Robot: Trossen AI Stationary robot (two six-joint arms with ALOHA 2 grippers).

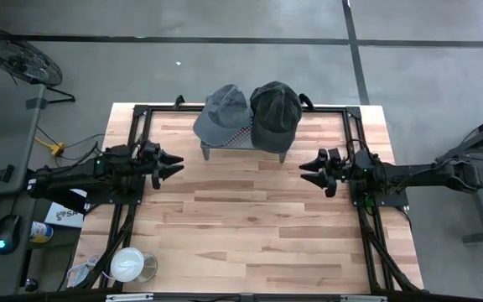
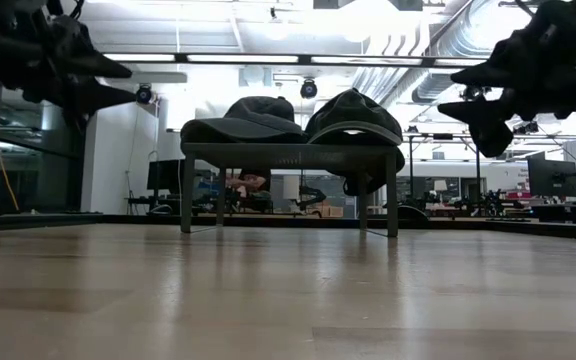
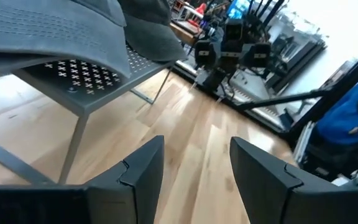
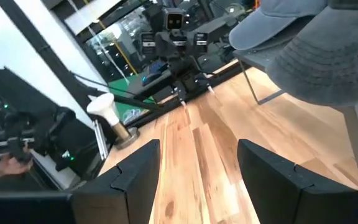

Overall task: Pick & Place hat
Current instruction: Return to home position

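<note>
Two caps rest side by side on a small grey perforated metal stand (image 1: 243,144) near the table's far edge: a blue-grey cap (image 1: 222,111) on its left half and a dark green cap (image 1: 274,113) on its right half, brims hanging over the stand's edges (image 2: 243,128) (image 2: 356,125). My left gripper (image 1: 174,166) hovers open above the table, left of the stand. My right gripper (image 1: 309,169) hovers open on the right side, facing the left one. The left wrist view shows the blue-grey cap (image 3: 55,31) above the stand; the right wrist view shows the dark cap (image 4: 334,56).
A white cup (image 1: 127,264) sits at the table's near left corner. Black frame rails (image 1: 137,151) (image 1: 360,151) run along both sides of the wooden table. Bare wood lies between the grippers and toward the near edge. The stand's thin legs (image 2: 186,195) reach the tabletop.
</note>
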